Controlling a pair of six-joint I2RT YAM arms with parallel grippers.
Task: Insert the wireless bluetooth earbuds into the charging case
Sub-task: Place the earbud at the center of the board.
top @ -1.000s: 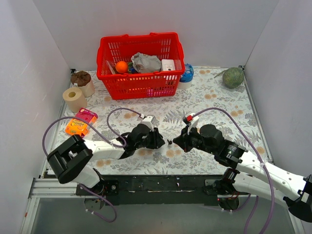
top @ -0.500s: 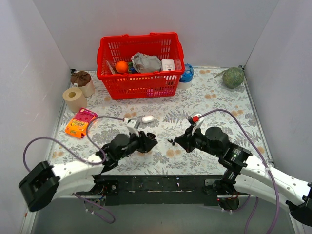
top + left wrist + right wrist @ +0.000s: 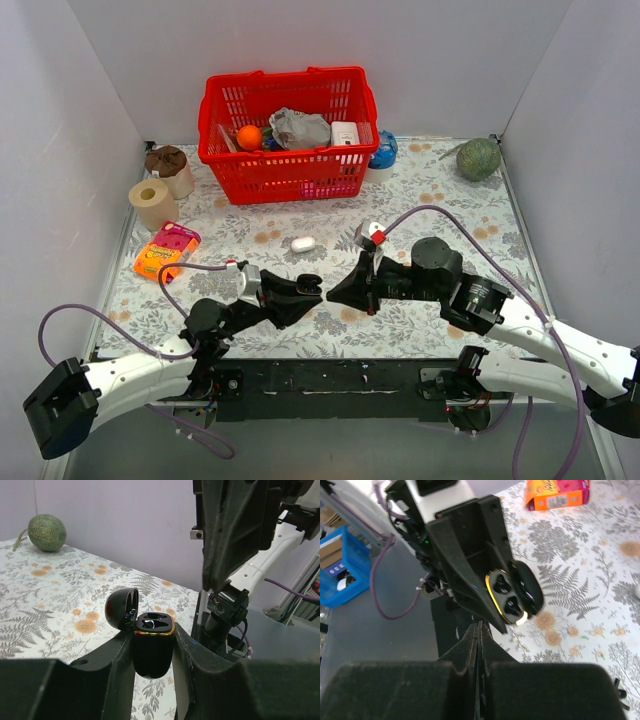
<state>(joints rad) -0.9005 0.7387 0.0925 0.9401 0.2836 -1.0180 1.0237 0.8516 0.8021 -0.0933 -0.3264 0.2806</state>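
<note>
Case [image 3: 152, 652], lid open, clamped upright in left claw [image 3: 306, 289]. Right claw [image 3: 479, 630] pinched fully together, holding nothing visible, tip just beside case rim. Earbuds seated inside or not: can't tell.

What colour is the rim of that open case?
Golden-orange, on the black charging case; clearest in the left wrist view.

black charging case [image 3: 151, 652] (gold-orange rim); white tablecloth [image 3: 440, 210], grey ferns, orange flowers; red basket [image 3: 290, 176]; green melon [image 3: 478, 158]

Both arms stretch raised toward the near middle, tips facing, almost meeting. The left tool [image 3: 308, 289] clamps the charging case [image 3: 152, 647]; the right tool [image 3: 334, 294] has its jaws pressed together.
</note>
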